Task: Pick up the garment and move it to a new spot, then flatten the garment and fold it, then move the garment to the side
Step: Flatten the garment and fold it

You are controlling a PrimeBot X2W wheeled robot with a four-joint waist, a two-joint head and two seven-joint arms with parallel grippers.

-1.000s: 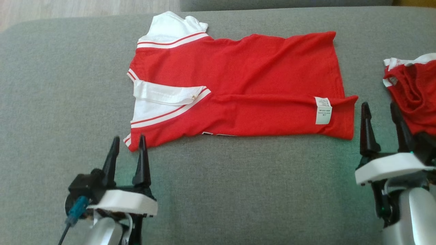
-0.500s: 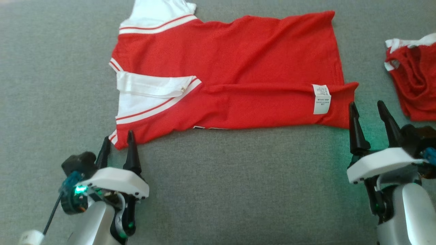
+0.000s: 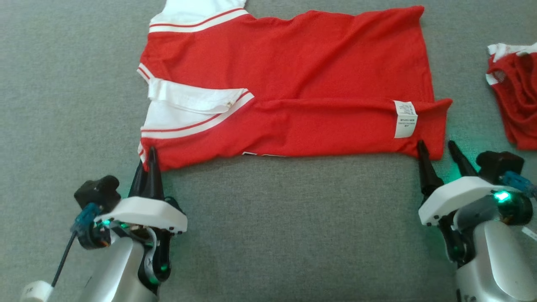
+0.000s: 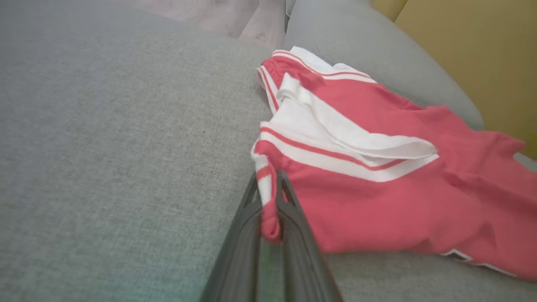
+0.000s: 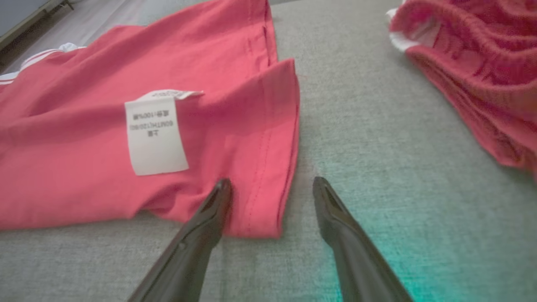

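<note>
While left gripper (image 4: 267,180) pinches a corner of the red shirt (image 3: 293,75), wide-open right gripper (image 5: 272,181) should take the hem corner (image 5: 262,218) deep.

The right gripper (image 5: 272,183) gapes around the hem corner of the shirt (image 5: 75,105); a label (image 5: 155,136) lies beyond one fingertip, red cloth (image 5: 474,63) past the other.

A crumpled red cloth (image 3: 516,105) lies on the grey cushion (image 3: 268,218).

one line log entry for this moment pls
left gripper: shut on garment corner | right gripper: open at hem corner | garment: lying on grey cushion
</note>
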